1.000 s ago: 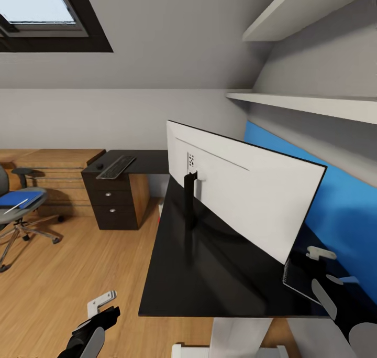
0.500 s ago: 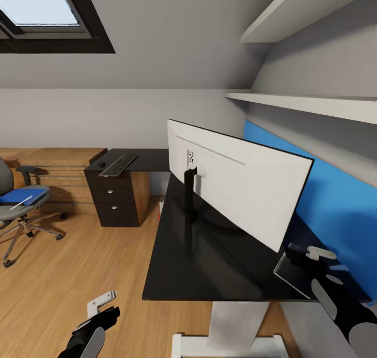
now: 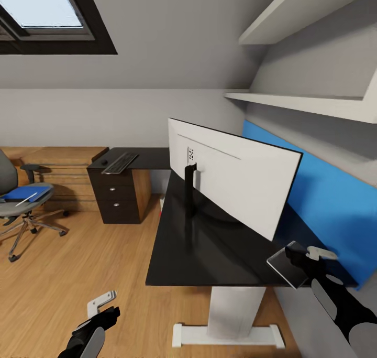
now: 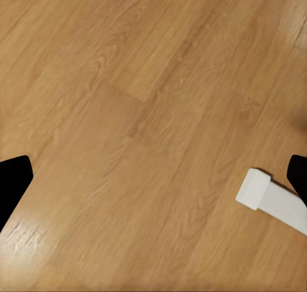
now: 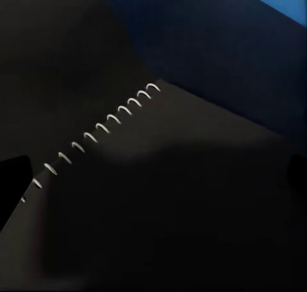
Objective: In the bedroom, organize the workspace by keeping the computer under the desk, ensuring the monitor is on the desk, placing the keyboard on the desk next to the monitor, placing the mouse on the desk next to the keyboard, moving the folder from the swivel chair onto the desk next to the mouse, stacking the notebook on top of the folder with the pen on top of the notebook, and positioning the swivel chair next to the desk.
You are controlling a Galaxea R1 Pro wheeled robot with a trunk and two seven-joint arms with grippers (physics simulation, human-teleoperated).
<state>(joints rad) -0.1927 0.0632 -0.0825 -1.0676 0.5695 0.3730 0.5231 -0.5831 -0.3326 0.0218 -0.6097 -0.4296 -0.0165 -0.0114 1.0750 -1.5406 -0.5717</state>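
At the near right corner of the black-topped desk (image 3: 199, 253), the right gripper (image 3: 306, 254) hangs open over a dark spiral-bound notebook (image 3: 287, 266), lying flat on the desk, its white wire coils (image 5: 96, 132) catching light. The left gripper (image 3: 102, 303) hangs over wooden floor, fingers spread.

Left gripper (image 3: 102, 303) hangs low, jaws apart; right gripper (image 3: 303, 254) wide open.
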